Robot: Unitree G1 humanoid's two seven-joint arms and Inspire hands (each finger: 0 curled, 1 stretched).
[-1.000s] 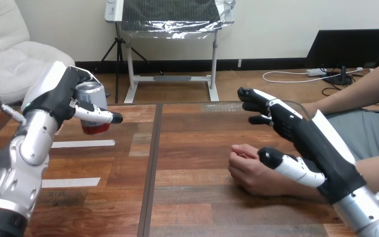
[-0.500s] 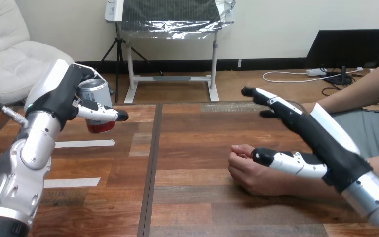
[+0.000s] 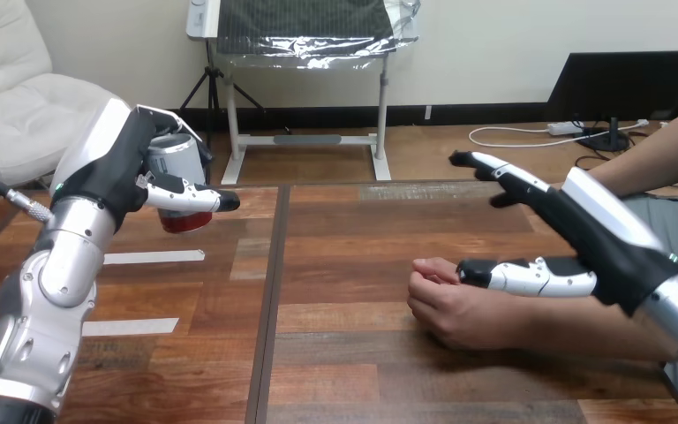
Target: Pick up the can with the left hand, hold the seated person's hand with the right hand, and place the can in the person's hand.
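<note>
- Upper left of the frame: the left hand (image 3: 110,172) is raised above the table (image 3: 344,230). Its fingers and thumb are curled round the can (image 3: 181,163), and the thumb crosses the can's front.
- The can is silver with a red bottom. It is held nearly upright, clear of the wood and well apart from the person's hand (image 3: 450,305).
- Lower centre: the person's hand rests on the table with its fingers loosely curled in. The forearm runs off toward the right edge.
- Right side: the right hand (image 3: 605,238) hovers over that forearm. Its fingers are straight and slightly spread, pointing to the upper left.
- The right hand's thumb reaches left, just above the person's wrist — I cannot tell whether it touches.
</note>
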